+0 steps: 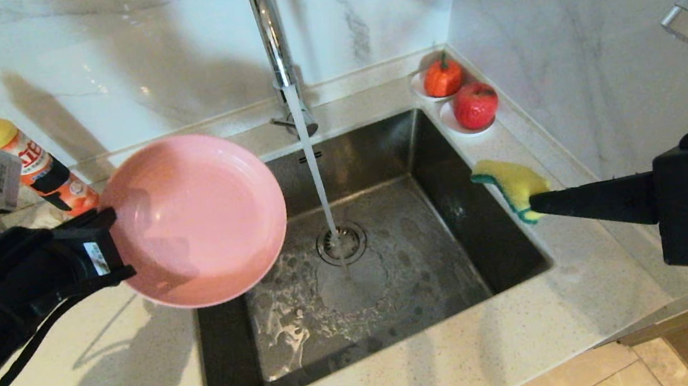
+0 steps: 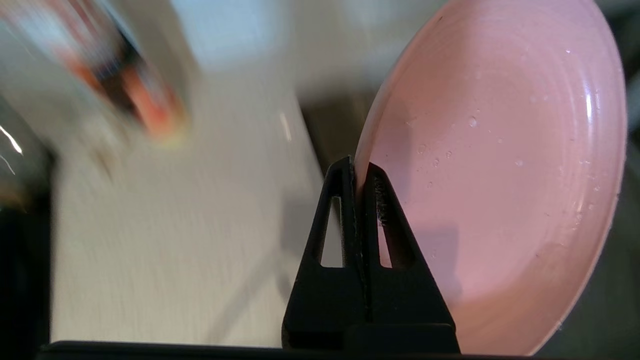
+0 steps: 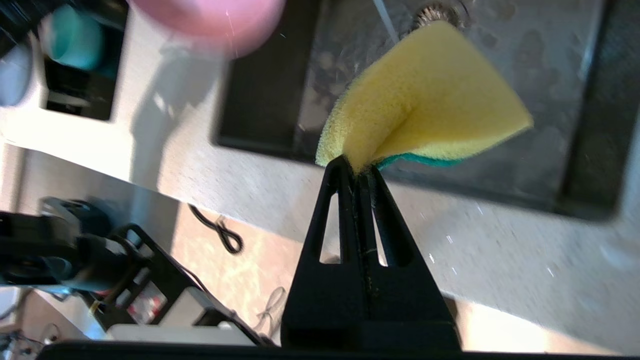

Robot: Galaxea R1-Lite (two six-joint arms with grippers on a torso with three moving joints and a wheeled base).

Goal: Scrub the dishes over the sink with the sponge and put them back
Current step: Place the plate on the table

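Note:
My left gripper (image 1: 115,248) is shut on the rim of the pink plate (image 1: 199,217), which it holds tilted over the sink's left edge; its two fingers pinch the plate's edge (image 2: 359,175). The plate (image 2: 500,175) carries small water drops. At the sink's right rim, my right gripper (image 1: 535,204) is shut on the yellow sponge (image 1: 512,183), whose green layer faces down. The sponge (image 3: 425,105) bends where the gripper (image 3: 359,172) grips it. Water runs from the chrome faucet (image 1: 270,32) into the steel sink (image 1: 395,254) near the drain (image 1: 341,243). A teal bowl (image 3: 72,42) sits in a dark rack.
A dish-soap bottle (image 1: 28,160) with a yellow cap stands at the back left behind my left arm. Two white saucers with red fruit (image 1: 460,95) sit at the sink's back right corner. A marble wall rises on the right. Foam patches lie on the sink floor.

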